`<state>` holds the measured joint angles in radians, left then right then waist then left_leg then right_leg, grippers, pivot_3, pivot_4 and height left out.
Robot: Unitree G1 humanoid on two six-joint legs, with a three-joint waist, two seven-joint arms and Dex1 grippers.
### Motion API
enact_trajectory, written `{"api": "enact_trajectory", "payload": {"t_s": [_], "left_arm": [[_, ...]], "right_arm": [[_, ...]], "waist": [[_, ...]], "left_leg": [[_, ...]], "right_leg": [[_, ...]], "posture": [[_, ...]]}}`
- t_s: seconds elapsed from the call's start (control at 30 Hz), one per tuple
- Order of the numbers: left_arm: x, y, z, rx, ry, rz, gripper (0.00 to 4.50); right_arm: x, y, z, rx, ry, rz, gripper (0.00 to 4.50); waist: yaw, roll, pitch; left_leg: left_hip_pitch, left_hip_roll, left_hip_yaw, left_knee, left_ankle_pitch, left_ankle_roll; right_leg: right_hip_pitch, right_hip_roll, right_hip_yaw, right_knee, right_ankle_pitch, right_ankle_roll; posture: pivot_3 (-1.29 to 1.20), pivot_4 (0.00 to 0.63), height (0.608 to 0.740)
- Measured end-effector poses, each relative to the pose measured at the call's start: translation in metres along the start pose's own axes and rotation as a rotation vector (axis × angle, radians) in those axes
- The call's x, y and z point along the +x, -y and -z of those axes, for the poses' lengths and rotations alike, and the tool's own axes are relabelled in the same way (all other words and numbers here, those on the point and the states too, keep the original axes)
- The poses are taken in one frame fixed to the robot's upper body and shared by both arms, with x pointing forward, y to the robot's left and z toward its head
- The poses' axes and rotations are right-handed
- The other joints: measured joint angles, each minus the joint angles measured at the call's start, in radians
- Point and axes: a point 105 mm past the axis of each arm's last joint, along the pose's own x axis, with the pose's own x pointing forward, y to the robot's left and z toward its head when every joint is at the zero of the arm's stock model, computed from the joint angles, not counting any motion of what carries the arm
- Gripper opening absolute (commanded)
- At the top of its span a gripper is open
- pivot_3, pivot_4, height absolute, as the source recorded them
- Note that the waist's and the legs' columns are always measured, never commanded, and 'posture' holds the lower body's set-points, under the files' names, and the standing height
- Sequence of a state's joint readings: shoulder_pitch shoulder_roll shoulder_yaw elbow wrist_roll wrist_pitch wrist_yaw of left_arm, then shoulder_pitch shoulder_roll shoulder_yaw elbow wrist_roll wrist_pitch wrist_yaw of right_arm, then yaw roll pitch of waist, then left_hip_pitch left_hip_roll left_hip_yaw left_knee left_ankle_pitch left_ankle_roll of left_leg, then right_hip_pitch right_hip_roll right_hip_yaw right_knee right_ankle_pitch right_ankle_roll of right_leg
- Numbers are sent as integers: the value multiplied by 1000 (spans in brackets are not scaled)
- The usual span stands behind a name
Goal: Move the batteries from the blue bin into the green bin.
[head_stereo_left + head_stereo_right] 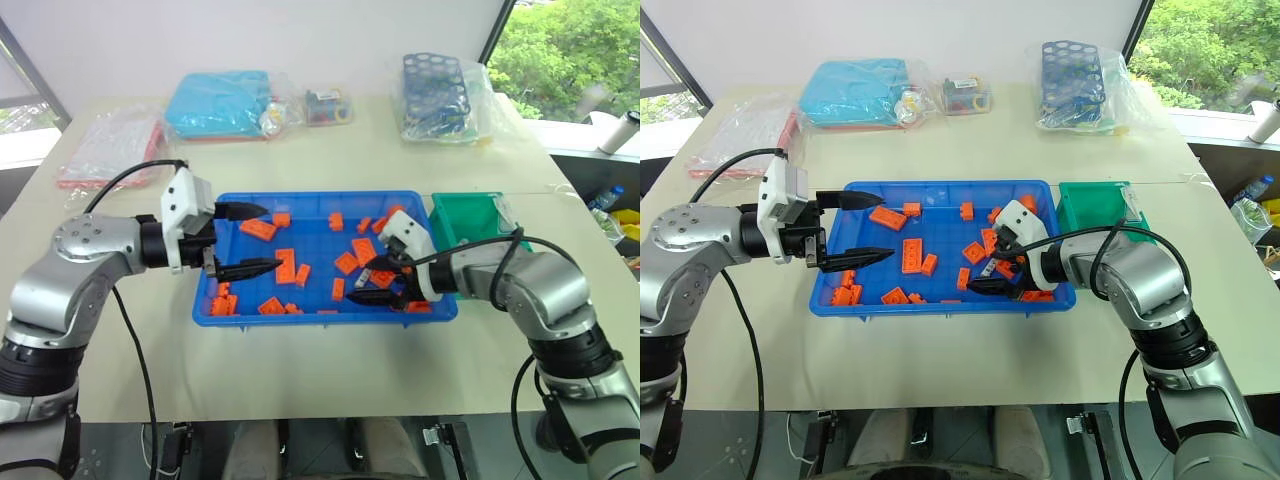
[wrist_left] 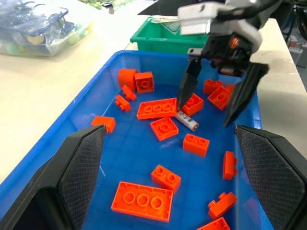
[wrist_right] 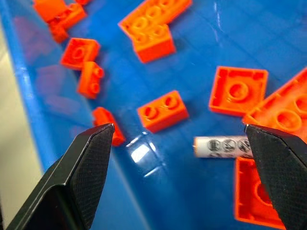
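1. The wide, shallow bright-blue plastic bin (image 1: pixel 237 300) sits at the centre of the pale tabletop (image 1: pixel 330 365), strewn with flat orange toy bricks (image 1: pixel 258 229).
2. One small whitish cylindrical battery (image 2: pixel 187 120) lies on the bin floor among the bricks, right of centre in the bin.
3. The right hand (image 2: pixel 218 98) hangs over that battery with its black fingers spread wide, one fingertip just beside it, holding nothing.
4. The left hand (image 1: pixel 255 240) hovers over the bin's left part, fingers wide apart and empty.
5. The small, deep green plastic bin (image 1: pixel 466 218) stands touching the blue bin's right end.
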<state>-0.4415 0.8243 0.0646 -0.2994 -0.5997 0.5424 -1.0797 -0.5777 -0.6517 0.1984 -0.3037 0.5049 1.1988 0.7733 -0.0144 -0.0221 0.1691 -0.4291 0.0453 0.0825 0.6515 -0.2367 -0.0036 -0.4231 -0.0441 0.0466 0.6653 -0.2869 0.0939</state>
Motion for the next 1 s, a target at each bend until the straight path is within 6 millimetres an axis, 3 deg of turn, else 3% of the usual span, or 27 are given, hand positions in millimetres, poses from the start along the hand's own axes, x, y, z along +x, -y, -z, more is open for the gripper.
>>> {"api": "enact_trajectory", "payload": {"t_s": [0.33,0.73,0.87,1.0], "left_arm": [[0,-5,-6,19,9,-6,4500],[0,-6,-4,23,5,-8,4500],[1,-6,-4,27,3,-10,4500],[1,-6,-6,32,6,-10,4500]], "right_arm": [[5,18,3,-14,-6,63,4473],[11,24,10,-130,-46,93,4473],[15,25,11,-159,-49,95,3197],[17,25,11,-169,-43,86,1079]], "waist": [[0,0,0],[0,0,0],[0,0,0],[1,0,0]], "left_leg": [[0,-2,0,0,0,0],[0,-2,0,0,0,0],[0,-2,0,0,0,0],[0,-2,0,0,0,0]], "right_leg": [[0,0,0,0,0,0],[0,0,0,0,0,0],[0,0,0,0,0,0],[0,0,0,0,0,0]], "posture": [[0,150,739],[0,150,739],[0,150,739],[0,150,739]]}}
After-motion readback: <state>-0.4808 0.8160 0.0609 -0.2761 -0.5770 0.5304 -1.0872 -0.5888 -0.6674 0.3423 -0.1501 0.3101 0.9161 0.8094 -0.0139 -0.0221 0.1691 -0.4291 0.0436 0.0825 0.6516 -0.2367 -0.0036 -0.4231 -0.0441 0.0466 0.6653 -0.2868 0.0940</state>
